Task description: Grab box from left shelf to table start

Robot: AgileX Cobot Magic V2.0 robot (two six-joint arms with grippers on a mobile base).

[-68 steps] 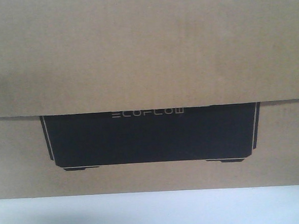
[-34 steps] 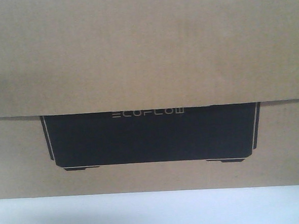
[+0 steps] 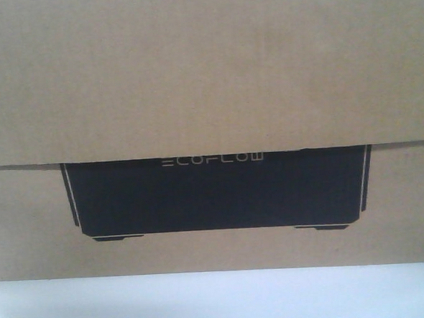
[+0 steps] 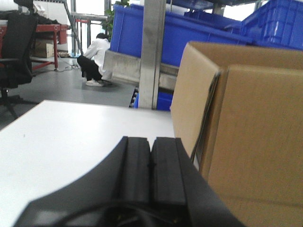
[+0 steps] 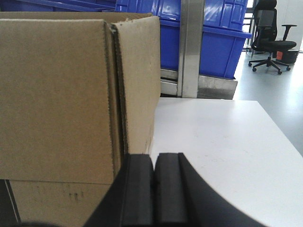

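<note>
The brown cardboard box (image 3: 207,73) fills the front view, its black panel lettered ECOFLOW (image 3: 215,193). It stands on the white table (image 3: 221,302). My left gripper (image 4: 150,140) is shut and empty, low over the table (image 4: 71,137), just left of the box (image 4: 251,137). On the other side my right gripper (image 5: 154,156) is also shut and empty, beside the box (image 5: 57,99) at its right corner. Whether either gripper touches the cardboard cannot be told. The left shelf shows behind the table as a silver rail (image 4: 124,66) and an upright post (image 5: 191,47).
Blue plastic bins (image 4: 189,33) (image 5: 213,38) sit on the rack behind the box. A person (image 4: 97,59) crouches on the floor far left, near a black chair (image 4: 14,52). Another office chair (image 5: 270,38) stands far right. The table (image 5: 222,142) extends right of the box.
In the front view the box has shifted a few pixels right and up. Otherwise nothing visibly moved.
</note>
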